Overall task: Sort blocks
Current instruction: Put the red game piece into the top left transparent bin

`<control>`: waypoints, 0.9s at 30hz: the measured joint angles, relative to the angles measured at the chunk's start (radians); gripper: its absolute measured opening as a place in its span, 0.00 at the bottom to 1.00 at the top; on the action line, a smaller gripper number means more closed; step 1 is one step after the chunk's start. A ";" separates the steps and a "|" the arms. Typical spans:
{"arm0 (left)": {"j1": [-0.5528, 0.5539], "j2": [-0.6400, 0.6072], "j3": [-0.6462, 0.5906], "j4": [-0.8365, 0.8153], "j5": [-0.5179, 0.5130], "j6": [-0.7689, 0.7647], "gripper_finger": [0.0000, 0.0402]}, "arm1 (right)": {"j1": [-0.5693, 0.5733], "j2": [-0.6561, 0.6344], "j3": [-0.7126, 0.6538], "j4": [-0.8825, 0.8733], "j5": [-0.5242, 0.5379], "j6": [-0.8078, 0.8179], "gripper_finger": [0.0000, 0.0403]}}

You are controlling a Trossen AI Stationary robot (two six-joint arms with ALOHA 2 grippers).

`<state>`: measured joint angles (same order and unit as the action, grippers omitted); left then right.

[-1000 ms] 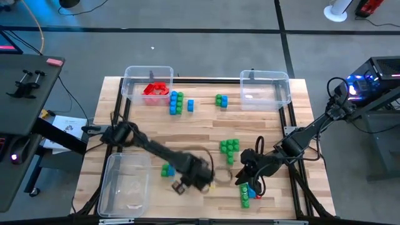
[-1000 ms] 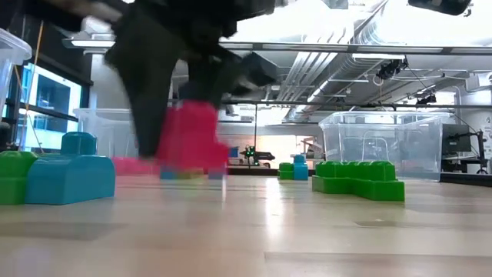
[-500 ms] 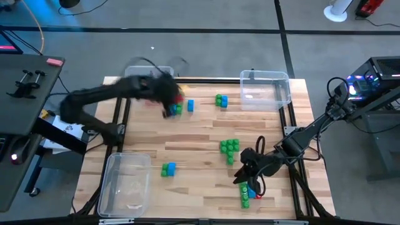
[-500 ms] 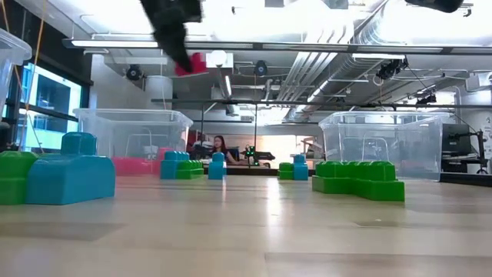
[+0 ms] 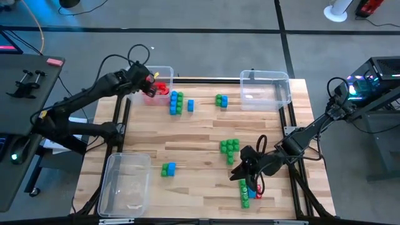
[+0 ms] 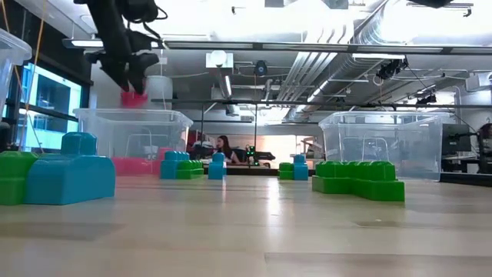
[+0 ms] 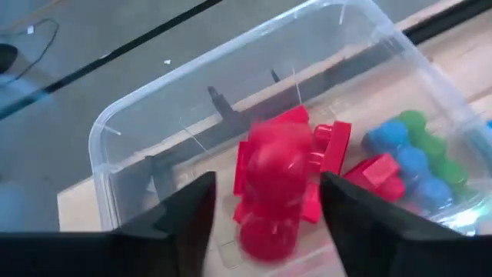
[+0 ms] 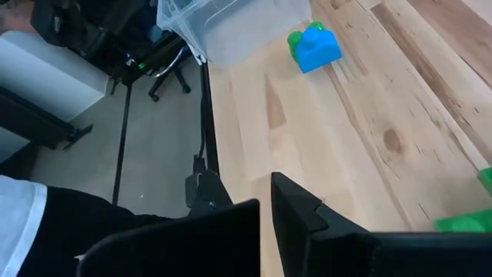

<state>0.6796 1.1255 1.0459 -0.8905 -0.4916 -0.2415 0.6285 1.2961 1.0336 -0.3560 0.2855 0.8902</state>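
Observation:
My left gripper (image 5: 149, 80) (image 6: 131, 77) hangs open over the far-left clear bin (image 5: 132, 75). A red block (image 7: 273, 192) (image 6: 133, 98) shows blurred just below and between its fingers, touching neither, above other red blocks (image 5: 160, 89) lying in the bin. My right gripper (image 5: 237, 172) (image 8: 265, 201) is shut and hovers well above the table's near right, beside a green, blue and red cluster (image 5: 247, 192). More blocks rest on the table: a blue-green cluster (image 5: 176, 103), a green cluster (image 5: 229, 147), a blue-green pair (image 5: 167, 169) (image 8: 314, 42).
A second clear bin (image 5: 265, 89) stands at the far right and a third (image 5: 125, 184) at the near left corner. A single blue block (image 5: 190, 105) and a green-and-blue pair (image 5: 222, 100) lie between the far bins. Bare wood lies across the table's middle.
My left gripper has swung from the near middle of the table up and over to the far-left bin, carrying the red block. The block, held between the fingers half a second ago, now shows below them over the bin.

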 joint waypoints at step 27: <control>-0.823 -0.036 -0.220 0.995 0.466 -0.360 0.78 | 0.175 0.116 0.001 -0.085 -0.341 0.293 0.00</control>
<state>-0.1430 1.0900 0.8258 0.1042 -0.0253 -0.6012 0.8039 1.4121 1.0348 -0.4406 -0.0558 1.1835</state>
